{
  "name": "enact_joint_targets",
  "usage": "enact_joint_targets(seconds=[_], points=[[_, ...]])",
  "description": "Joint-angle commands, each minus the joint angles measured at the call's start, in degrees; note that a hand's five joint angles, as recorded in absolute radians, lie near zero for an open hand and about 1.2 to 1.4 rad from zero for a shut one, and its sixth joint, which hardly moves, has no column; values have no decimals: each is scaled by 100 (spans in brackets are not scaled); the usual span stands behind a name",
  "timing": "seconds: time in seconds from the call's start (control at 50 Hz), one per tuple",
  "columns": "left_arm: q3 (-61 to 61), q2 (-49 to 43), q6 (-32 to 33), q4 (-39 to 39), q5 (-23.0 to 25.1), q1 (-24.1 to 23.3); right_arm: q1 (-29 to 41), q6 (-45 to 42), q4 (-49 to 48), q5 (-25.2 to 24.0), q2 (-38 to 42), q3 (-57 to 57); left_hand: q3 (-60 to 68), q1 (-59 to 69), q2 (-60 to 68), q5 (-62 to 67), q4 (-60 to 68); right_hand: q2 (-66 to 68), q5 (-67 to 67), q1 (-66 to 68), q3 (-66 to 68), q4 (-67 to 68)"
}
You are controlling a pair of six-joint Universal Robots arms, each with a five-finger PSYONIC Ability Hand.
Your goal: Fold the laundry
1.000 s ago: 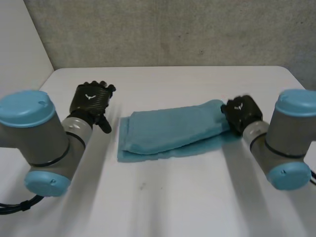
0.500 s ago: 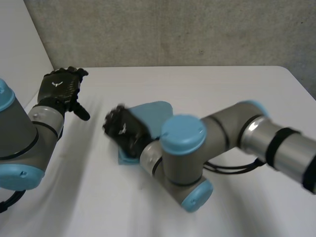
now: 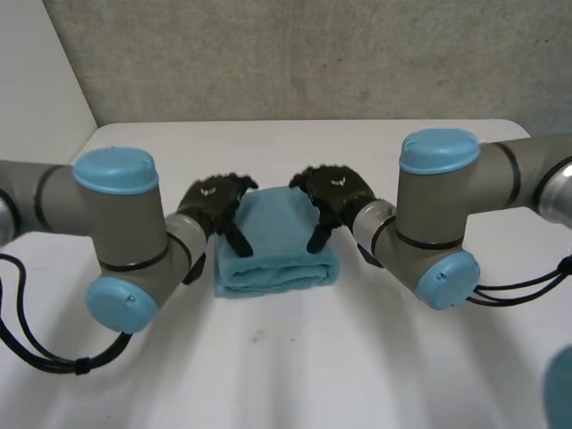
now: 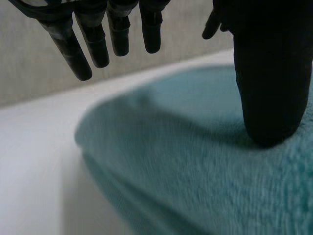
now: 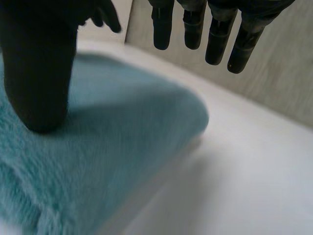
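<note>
Midway between the left and right edges of the tabletop (image 3: pixel 268 357) lies the towel (image 3: pixel 277 246), folded into a thick blue pad. The left hand (image 3: pixel 214 198) sits at its left end and the right hand (image 3: pixel 335 192) at its right. Each has its fingers straight and spread, with the thumb pressing the pile. Judged soft, light and limp, so best pinched at the end corners.

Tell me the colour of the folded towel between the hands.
Plain teal-blue towel, no pattern; clearest in the head view.

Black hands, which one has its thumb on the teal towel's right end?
The right hand: its thumb presses the right end of the folded teal towel, fingers straight above it. The left hand presses the opposite end.
</note>
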Motion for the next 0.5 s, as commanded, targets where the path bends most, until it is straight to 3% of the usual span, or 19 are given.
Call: enact_joint_targets(seconds=[0.02,0.14,0.28,0.4,0.5], points=[[-194,-188,73,-108,-288,71,-97,32,921,22,670,-887,-129,-167,-96,-42,-84,-281,-380,-211,-240,-358],[-256,364,581,-116,-262,54,-133,277,1072,31,337,-1319,-230,-267,-196,-142,-184,-281,-380,-211,-240,-358],[68,1638,759,-160,-122,79,-484,726,1054,118,-1042,-1223,-230,-268,-197,-143,-185,-281,-380,-211,-240,-358],[517,2449,495,-546,-77,413,-984,859,826,1206,-2437,-197,-281,-318,-247,-193,-235,-281,-380,-211,-240,-358],[632,2967,170,-1372,-51,739,-1354,578,676,1533,-3222,481,-365,-402,-331,-277,-319,-281,-380,-211,-240,-358]])
